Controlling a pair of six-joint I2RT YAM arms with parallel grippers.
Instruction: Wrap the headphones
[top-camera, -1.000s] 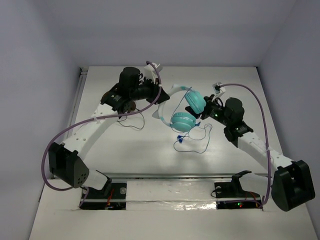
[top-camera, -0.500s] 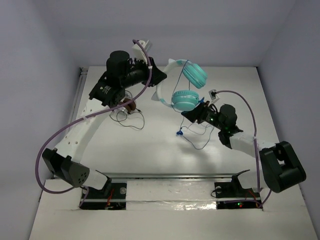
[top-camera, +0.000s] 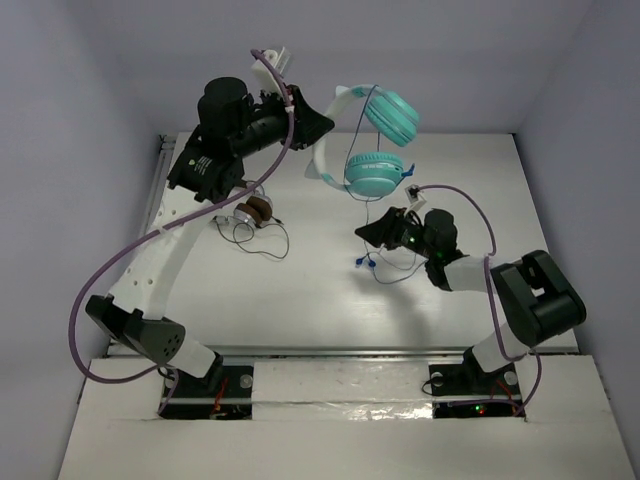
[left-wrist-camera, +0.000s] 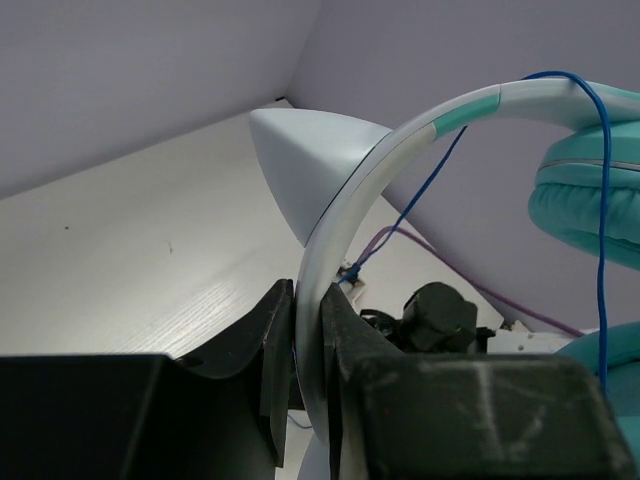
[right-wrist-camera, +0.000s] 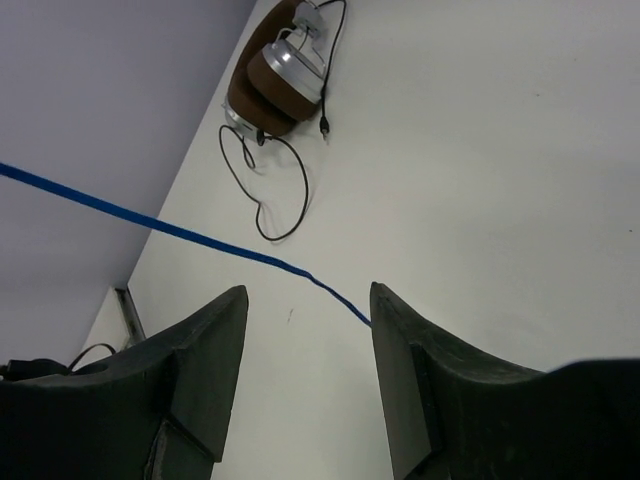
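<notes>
The headphones, with teal ear cups (top-camera: 376, 172) and a white headband (top-camera: 328, 150), hang in the air above the far middle of the table. My left gripper (top-camera: 322, 127) is shut on the headband (left-wrist-camera: 400, 140), which runs between its jaws. Both teal cups show in part at the right of the left wrist view. The thin blue cable (top-camera: 368, 225) hangs from the cups to the table. My right gripper (top-camera: 366, 233) is open and low, by the hanging cable. In the right wrist view the cable (right-wrist-camera: 200, 236) crosses in front of the open gripper (right-wrist-camera: 308, 300) and ends at its right finger.
Brown-banded headphones (top-camera: 255, 212) with a thin black cable (top-camera: 268, 240) lie on the table under the left arm; they also show in the right wrist view (right-wrist-camera: 275, 85). Grey walls close the back and sides. The blue cable's loose end (top-camera: 385, 272) lies on the table.
My left gripper has raised the headphones up and toward the back wall. My right gripper has moved away from the ear cups, down and left to the hanging cable.
</notes>
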